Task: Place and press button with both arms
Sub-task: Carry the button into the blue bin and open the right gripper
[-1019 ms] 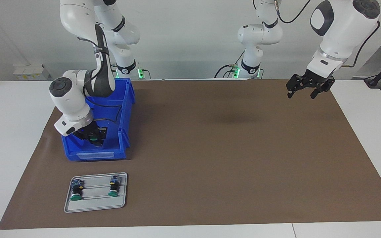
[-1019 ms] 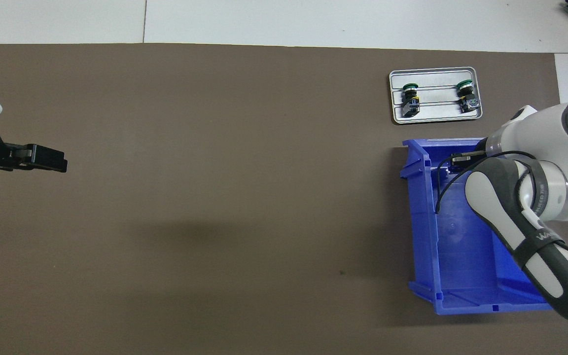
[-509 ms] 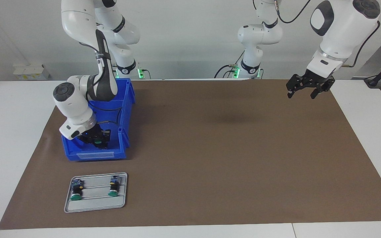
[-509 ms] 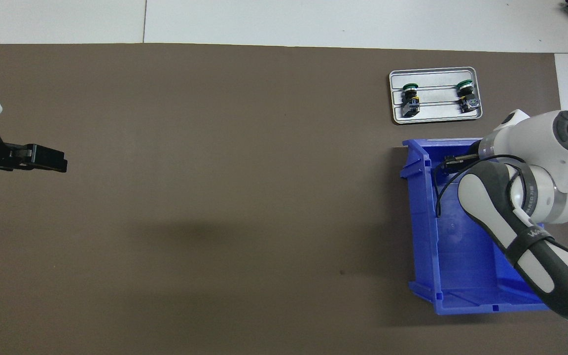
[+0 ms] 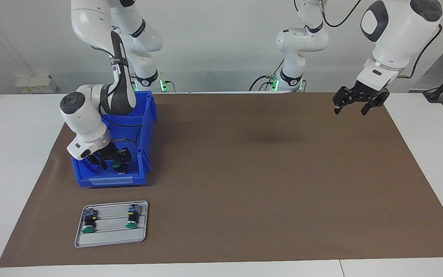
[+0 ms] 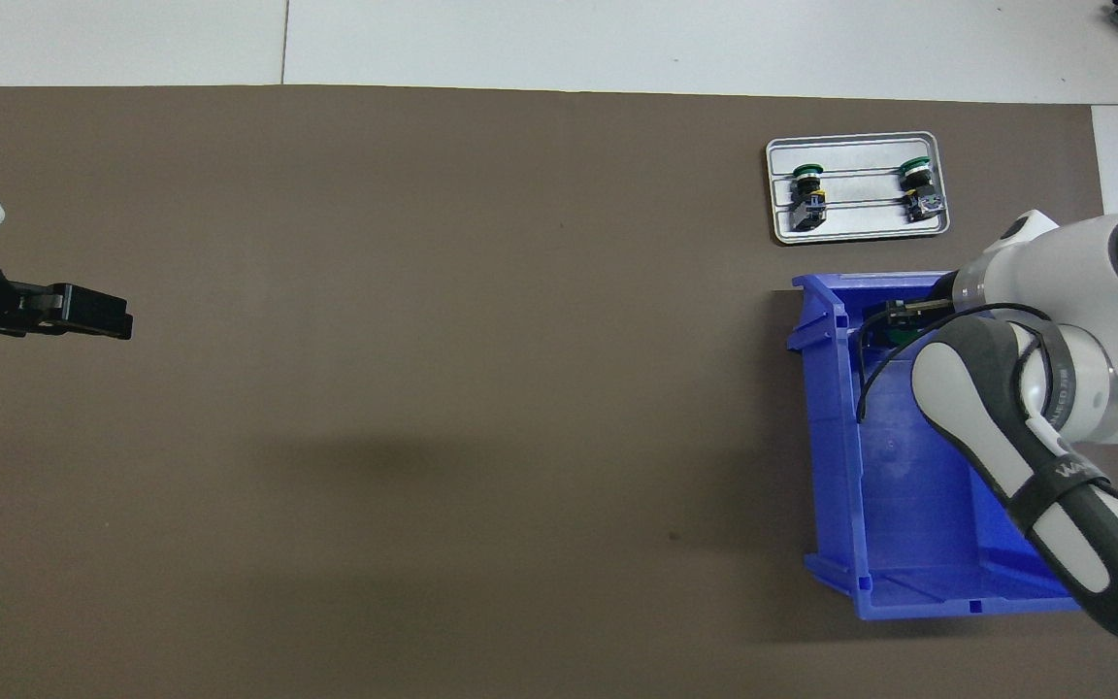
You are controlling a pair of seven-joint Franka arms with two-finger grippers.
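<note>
My right gripper [image 5: 114, 164] is down inside the blue bin [image 5: 106, 180], at the end of the bin farthest from the robots. It is opening to let go of a button [image 5: 118, 164] whose green cap shows between the fingers. In the overhead view the arm hides most of the right gripper [image 6: 894, 316], and only a bit of the green cap [image 6: 899, 336] shows. My left gripper [image 5: 350, 110] hangs open and empty over the mat at the left arm's end of the table and waits. It also shows in the overhead view [image 6: 98, 316].
A grey tray [image 5: 110, 236] lies on the brown mat, farther from the robots than the bin. It holds two like buttons [image 5: 88, 222] [image 5: 132, 219] lying on their sides. In the overhead view, the tray [image 6: 860, 223] sits just above the bin [image 6: 826, 437].
My right gripper has opened wider inside the bin, letting go of the green-capped button. The left arm has not moved.
</note>
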